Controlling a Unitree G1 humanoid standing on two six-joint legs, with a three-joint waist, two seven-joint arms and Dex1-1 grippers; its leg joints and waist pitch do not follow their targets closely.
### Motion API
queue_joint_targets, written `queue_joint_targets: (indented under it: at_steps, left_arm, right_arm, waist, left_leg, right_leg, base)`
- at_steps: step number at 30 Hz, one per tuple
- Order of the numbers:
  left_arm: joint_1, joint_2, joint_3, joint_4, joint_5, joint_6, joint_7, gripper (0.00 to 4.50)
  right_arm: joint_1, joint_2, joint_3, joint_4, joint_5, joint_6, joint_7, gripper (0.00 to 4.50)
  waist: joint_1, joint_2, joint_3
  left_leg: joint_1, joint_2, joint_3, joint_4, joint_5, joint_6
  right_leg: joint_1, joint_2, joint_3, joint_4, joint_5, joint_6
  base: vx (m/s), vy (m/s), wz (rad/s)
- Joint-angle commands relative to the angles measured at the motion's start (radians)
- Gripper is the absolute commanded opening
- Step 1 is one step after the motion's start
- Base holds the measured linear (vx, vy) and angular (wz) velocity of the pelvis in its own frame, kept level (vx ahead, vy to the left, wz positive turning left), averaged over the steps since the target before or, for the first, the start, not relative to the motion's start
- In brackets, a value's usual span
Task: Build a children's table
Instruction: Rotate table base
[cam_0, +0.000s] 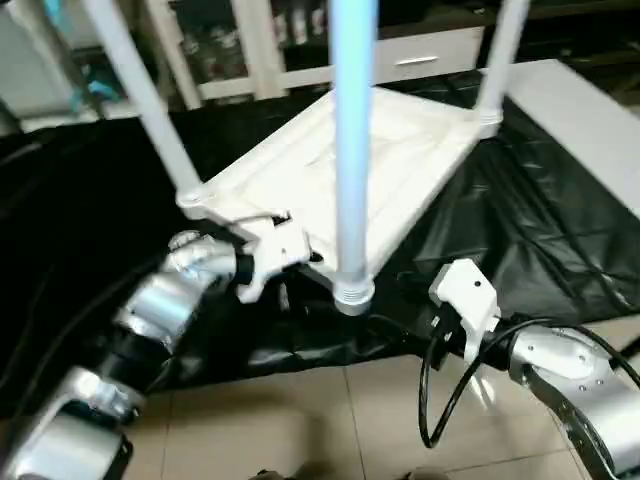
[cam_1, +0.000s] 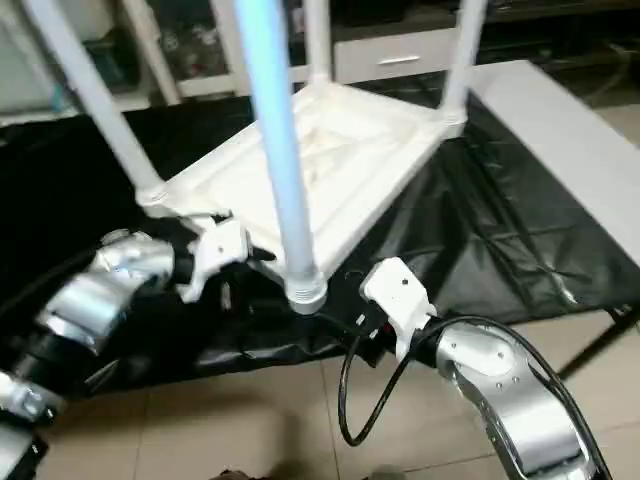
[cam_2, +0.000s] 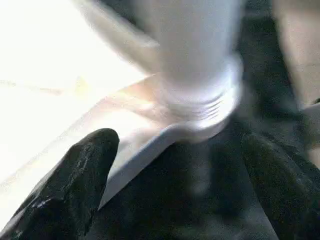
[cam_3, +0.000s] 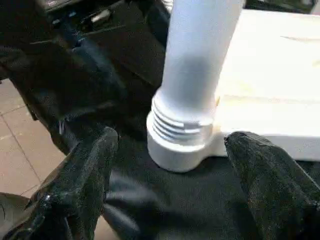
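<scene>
The white tabletop lies upside down on the black-covered work table, with white legs standing upright in its corner sockets. The nearest leg stands in the near corner socket; thread ridges show at its base. My left gripper is open and reaches this corner from the left, with one finger beside the tabletop's edge. My right gripper is open too, its fingers just to the right of the same socket without touching it. Neither gripper holds anything.
The work table's front edge runs just under the near corner, with tiled floor below it. A white board lies at the right. White shelving stands behind. A black cable loops off my right forearm.
</scene>
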Motion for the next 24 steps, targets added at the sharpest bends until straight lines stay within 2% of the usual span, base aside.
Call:
queue_joint_targets:
  at_steps: [1,2,4,6,7,8,11,13,14,18,22,24]
  left_arm:
    - [-0.025,0.022,-0.002,0.069,0.06,-0.044,0.046,4.46]
    - [-0.025,0.022,-0.002,0.069,0.06,-0.044,0.046,4.46]
    - [-0.041,0.03,-0.024,0.094,0.086,-0.052,0.056,4.46]
    - [-0.057,0.044,-0.062,0.118,0.127,-0.073,0.056,4.46]
    - [-0.057,0.044,-0.062,0.118,0.127,-0.073,0.056,4.46]
    - [-0.072,0.043,-0.079,0.147,0.157,-0.1,0.075,4.46]
    - [-0.096,0.019,-0.082,0.199,0.182,-0.137,0.11,4.46]
    - [-0.11,-0.002,-0.087,0.228,0.198,-0.163,0.135,4.46]
    - [-0.119,-0.016,-0.094,0.242,0.213,-0.182,0.154,4.46]
    - [-0.124,-0.034,-0.091,0.237,0.205,-0.192,0.165,4.46]
    - [-0.158,-0.063,-0.096,0.314,0.22,-0.242,0.215,4.46]
    - [-0.17,-0.072,-0.11,0.37,0.242,-0.256,0.207,4.46]
  right_arm:
    - [-0.014,0.005,0.006,-0.029,0.049,0.0,0.038,3.78]
    - [-0.014,0.005,0.006,-0.029,0.049,0.0,0.038,3.78]
    - [-0.026,0.023,-0.007,-0.058,0.094,0.03,0.044,3.78]
    - [-0.056,0.047,-0.014,-0.054,0.082,0.044,0.006,3.78]
    - [-0.056,0.047,-0.014,-0.054,0.082,0.044,0.006,3.78]
    - [-0.085,0.082,-0.031,-0.041,0.084,0.056,-0.035,3.78]
    - [-0.12,0.115,-0.04,-0.026,0.074,0.061,-0.073,3.78]
    - [-0.148,0.142,-0.038,-0.011,0.067,0.066,-0.106,3.78]
    - [-0.171,0.164,-0.033,0.002,0.06,0.074,-0.132,3.78]
    - [-0.188,0.18,-0.018,0.002,0.055,0.086,-0.145,3.78]
    - [-0.235,0.225,-0.004,0.05,0.036,0.092,-0.18,3.78]
    - [-0.26,0.242,0.003,0.082,0.028,0.092,-0.196,3.78]
  waist:
    - [0.005,-0.022,-0.078]
    - [0.007,-0.021,-0.077]
    - [0.009,-0.021,-0.075]
    - [0.01,-0.021,-0.073]
    - [0.01,-0.021,-0.073]
    - [0.009,-0.021,-0.073]
    - [0.01,-0.021,-0.073]
    - [0.01,-0.018,-0.075]
    - [0.008,-0.019,-0.076]
    - [0.012,-0.019,-0.08]
    - [0.009,-0.018,-0.083]
    - [0.012,-0.022,-0.082]
  left_leg:
    - [0.018,0.05,-0.01,-0.066,-0.058,0.154]
    - [0.019,0.052,-0.011,-0.068,-0.071,0.148]
    - [0.021,0.055,-0.011,-0.074,-0.104,0.129]
    - [0.023,0.057,-0.011,-0.08,-0.139,0.098]
    - [0.023,0.057,-0.011,-0.08,-0.139,0.098]
    - [0.024,0.055,-0.009,-0.082,-0.156,0.083]
    - [0.026,0.053,-0.007,-0.084,-0.186,0.046]
    - [0.026,0.052,-0.004,-0.083,-0.188,0.036]
    - [0.022,0.05,-0.004,-0.082,-0.175,0.033]
    - [0.022,0.051,-0.002,-0.079,-0.154,0.038]
    - [0.02,0.045,-0.001,-0.073,-0.126,0.053]
    - [0.017,0.047,0.0,-0.073,-0.12,0.055]
  right_leg:
    - [0.044,-0.024,0.005,-0.033,0.001,-0.263]
    - [0.044,-0.024,0.005,-0.035,-0.017,-0.261]
    - [0.043,-0.024,0.006,-0.036,-0.052,-0.262]
    - [0.04,-0.021,0.007,-0.037,-0.085,-0.252]
    - [0.04,-0.021,0.007,-0.037,-0.085,-0.252]
    - [0.039,-0.021,0.008,-0.039,-0.101,-0.247]
    - [0.035,-0.021,0.01,-0.043,-0.134,-0.237]
    - [0.035,-0.021,0.009,-0.041,-0.124,-0.236]
    - [0.036,-0.02,0.008,-0.04,-0.108,-0.235]
    - [0.04,-0.023,0.008,-0.036,-0.073,-0.238]
    - [0.039,-0.02,0.005,-0.032,-0.042,-0.245]
    - [0.041,-0.023,0.007,-0.032,-0.045,-0.244]
  base:
    - [0.0,0.0,0.0]
    - [0.0,0.0,0.0]
    - [0.0,0.0,0.0]
    - [0.0,0.0,0.0]
    - [0.0,0.0,0.0]
    - [0.0,0.0,0.0]
    - [0.0,0.0,0.0]
    - [0.0,0.0,0.0]
    - [0.0,0.0,0.0]
    - [0.0,0.0,0.0]
    - [0.0,0.0,0.0]
    - [0.0,0.0,0.0]
